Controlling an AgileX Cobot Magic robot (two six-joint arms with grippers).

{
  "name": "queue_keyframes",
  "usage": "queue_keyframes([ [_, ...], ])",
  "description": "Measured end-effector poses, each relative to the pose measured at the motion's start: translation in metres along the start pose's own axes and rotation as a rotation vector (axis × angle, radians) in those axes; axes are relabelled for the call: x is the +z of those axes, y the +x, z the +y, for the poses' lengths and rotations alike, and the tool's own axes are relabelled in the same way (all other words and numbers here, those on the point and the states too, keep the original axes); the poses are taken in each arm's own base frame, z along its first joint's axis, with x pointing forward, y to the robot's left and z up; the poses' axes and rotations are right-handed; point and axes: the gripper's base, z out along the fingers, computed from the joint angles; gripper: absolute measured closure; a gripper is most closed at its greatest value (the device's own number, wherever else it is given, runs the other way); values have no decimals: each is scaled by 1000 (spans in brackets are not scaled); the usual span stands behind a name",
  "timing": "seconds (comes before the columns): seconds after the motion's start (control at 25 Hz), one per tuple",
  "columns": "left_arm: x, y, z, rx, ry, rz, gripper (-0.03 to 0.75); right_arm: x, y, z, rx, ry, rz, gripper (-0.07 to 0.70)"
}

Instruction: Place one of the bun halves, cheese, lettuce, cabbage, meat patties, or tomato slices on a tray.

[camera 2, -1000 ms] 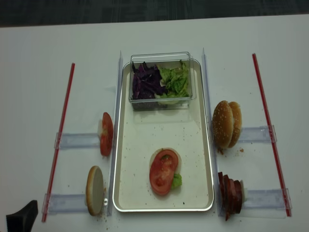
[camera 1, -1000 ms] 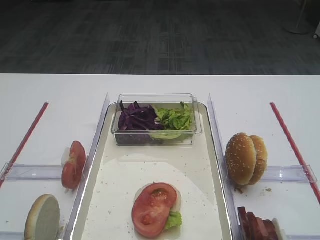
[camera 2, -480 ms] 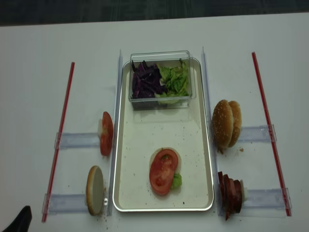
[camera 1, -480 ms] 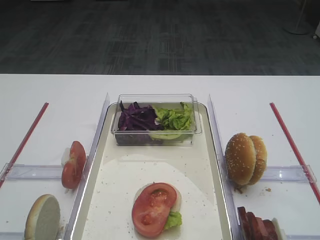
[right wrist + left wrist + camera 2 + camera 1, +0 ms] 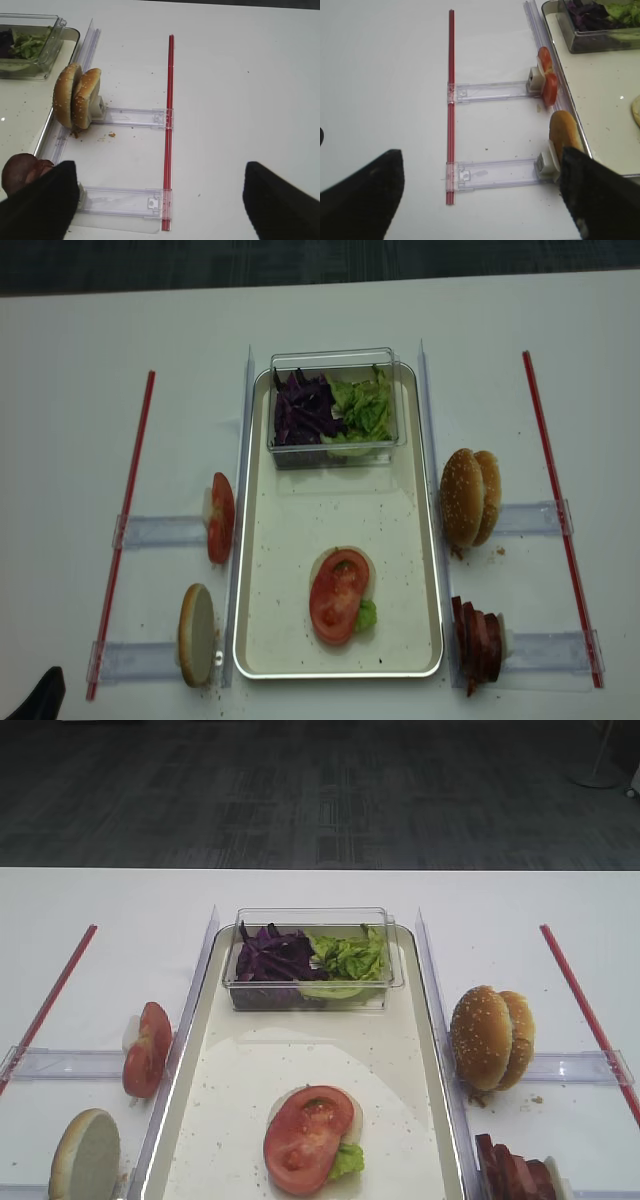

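We see the tray (image 5: 250, 540) lying at the centre of the white table (image 5: 80, 360), its long axis running from twelve to six o'clock. At its twelve o'clock end sits a clear plastic box (image 5: 335, 450) holding the cabbage (image 5: 300, 410) on its nine o'clock side and the lettuce (image 5: 365, 408) on its three o'clock side. Toward the six o'clock end of the tray a tomato slice (image 5: 336, 597) lies on a pale bun half (image 5: 351, 1120), with a bit of green leaf (image 5: 366, 615) showing at its lower edge.

Off the tray at nine o'clock, upright tomato slices (image 5: 220, 518) stand in a clear holder (image 5: 160, 531); toward seven o'clock a lone bun half (image 5: 196, 634) stands on edge. At three o'clock two seeded bun halves (image 5: 468, 497) stand together, and toward five o'clock the meat patties (image 5: 477, 644) are stacked upright. Red strips (image 5: 125, 520) flank both sides.

Our left gripper (image 5: 480, 200) hangs over the table on the nine o'clock side, its two dark fingers (image 5: 360, 200) spread wide with nothing between them. Our right gripper (image 5: 160, 200) hangs on the three o'clock side, its fingers (image 5: 280, 200) likewise set far apart and holding nothing.
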Motion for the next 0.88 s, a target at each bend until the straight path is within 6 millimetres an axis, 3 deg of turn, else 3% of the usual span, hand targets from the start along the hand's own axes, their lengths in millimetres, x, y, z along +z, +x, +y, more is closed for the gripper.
queue_keyframes([
  [0.88, 0, 0, 0, 0, 0, 2, 134, 0, 0, 0, 0, 0, 0, -45],
])
